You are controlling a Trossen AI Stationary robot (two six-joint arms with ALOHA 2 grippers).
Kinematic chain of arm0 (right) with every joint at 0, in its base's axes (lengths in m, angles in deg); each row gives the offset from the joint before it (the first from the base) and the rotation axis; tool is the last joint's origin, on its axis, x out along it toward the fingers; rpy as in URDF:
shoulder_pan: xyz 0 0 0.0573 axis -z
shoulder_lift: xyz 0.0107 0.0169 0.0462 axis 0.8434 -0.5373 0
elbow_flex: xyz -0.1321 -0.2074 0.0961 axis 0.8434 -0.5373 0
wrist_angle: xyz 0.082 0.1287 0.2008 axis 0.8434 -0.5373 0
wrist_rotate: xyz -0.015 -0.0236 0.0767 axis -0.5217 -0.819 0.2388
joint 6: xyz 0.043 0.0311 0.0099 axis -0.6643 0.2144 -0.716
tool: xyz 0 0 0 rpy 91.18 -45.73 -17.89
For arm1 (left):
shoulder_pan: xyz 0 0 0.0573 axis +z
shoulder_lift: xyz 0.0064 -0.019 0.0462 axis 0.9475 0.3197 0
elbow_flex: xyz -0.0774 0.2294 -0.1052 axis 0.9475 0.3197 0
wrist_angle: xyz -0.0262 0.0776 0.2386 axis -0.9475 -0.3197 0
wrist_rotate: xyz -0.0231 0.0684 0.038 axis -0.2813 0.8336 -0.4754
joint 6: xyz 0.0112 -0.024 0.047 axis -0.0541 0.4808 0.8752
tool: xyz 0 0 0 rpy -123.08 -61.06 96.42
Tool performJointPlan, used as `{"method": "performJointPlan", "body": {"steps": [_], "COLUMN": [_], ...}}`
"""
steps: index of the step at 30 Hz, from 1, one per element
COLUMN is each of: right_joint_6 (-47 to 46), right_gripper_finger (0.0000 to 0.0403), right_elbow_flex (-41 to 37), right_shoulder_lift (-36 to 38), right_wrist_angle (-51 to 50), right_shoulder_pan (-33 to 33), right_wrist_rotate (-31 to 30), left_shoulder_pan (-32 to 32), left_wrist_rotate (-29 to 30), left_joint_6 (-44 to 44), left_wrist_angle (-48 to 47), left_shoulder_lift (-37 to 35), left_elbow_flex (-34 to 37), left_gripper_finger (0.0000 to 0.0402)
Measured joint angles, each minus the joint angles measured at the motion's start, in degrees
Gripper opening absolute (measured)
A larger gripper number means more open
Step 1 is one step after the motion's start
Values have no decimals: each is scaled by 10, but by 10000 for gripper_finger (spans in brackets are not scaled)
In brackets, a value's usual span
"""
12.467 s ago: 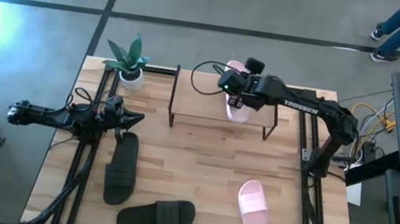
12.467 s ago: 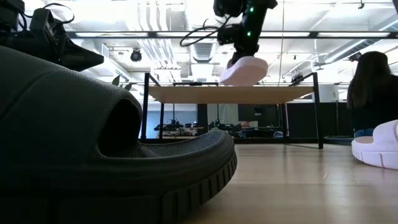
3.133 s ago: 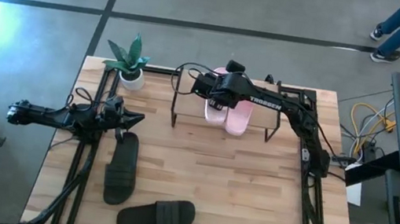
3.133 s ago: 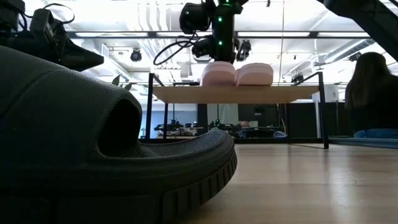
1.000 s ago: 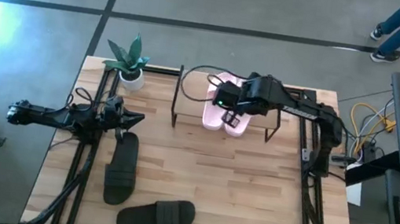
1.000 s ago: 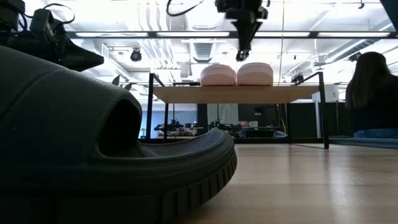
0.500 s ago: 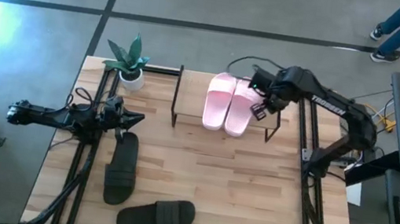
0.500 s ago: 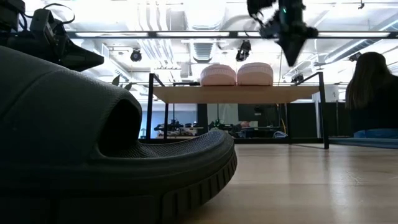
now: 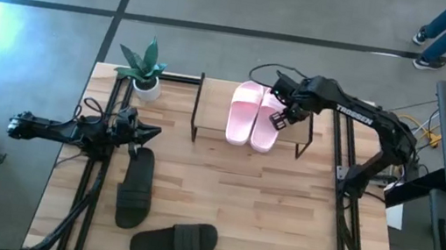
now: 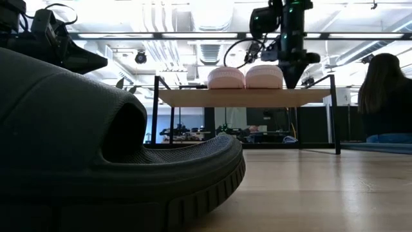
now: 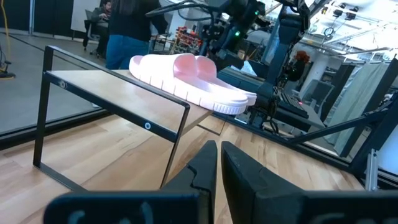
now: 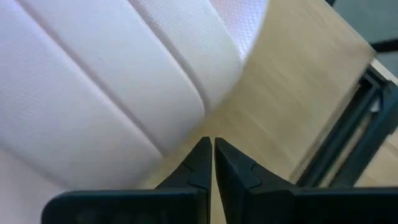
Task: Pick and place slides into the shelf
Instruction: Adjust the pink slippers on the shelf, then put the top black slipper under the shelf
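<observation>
Two pale pink slides (image 9: 243, 112) (image 9: 261, 137) lie side by side, soles down, on the shelf (image 9: 211, 113). The low view also shows them (image 10: 226, 77) (image 10: 264, 76) on its top board (image 10: 244, 97). My right gripper (image 9: 278, 121) (image 10: 290, 82) is shut and points down. It stands at the right pink slide's outer side (image 12: 93, 81), just above the board (image 12: 292, 99). Two dark slides (image 9: 136, 187) (image 9: 175, 240) lie flat on the table's near left. My left gripper (image 9: 151, 134) (image 11: 219, 149) waits shut at the left, above the table. My right gripper's shut fingertips (image 12: 200, 152) come from above beside the right pink slide's outer side edge (image 12: 186, 127). I cannot tell whether they touch the slide or the board.
A potted plant (image 9: 144, 69) stands at the table's far left corner, beside the shelf. One dark slide (image 10: 96, 148) fills the low view's near left. A person (image 10: 385, 96) stands beyond the table's far right. Bare tabletop (image 9: 279, 222) lies near and right.
My right gripper has swung from above the gap between the pink slides toward the table's right. It has then come down and slightly back left, beside the right pink slide. Both pink slides have stayed where they were.
</observation>
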Motion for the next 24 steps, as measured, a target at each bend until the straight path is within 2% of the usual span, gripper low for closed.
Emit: {"method": "performJointPlan", "body": {"steps": [6, 14, 19, 22, 24], "right_joint_6": [8, 9, 1, -2, -2], "right_gripper_finger": [11, 11, 11, 11, 11], "right_elbow_flex": [1, 1, 1, 1, 1], "right_shoulder_lift": [-17, -10, 27, 66, 96], "right_wrist_angle": [44, 47, 19, -12, -25], "right_shoulder_pan": [1, 1, -1, -16, -43], "right_wrist_rotate": [-5, -10, -49, -44, -16], "left_shoulder_pan": [0, 0, 0, 0, 0], "left_wrist_rotate": [0, 0, 0, 0, 0], "left_joint_6": [0, 0, 0, 0, 0], "left_wrist_angle": [0, 0, 0, 0, 0], "left_shoulder_lift": [0, 0, 0, 0, 0], "left_elbow_flex": [0, 0, 0, 0, 0], "left_gripper_finger": [8, 8, 8, 8, 8]}}
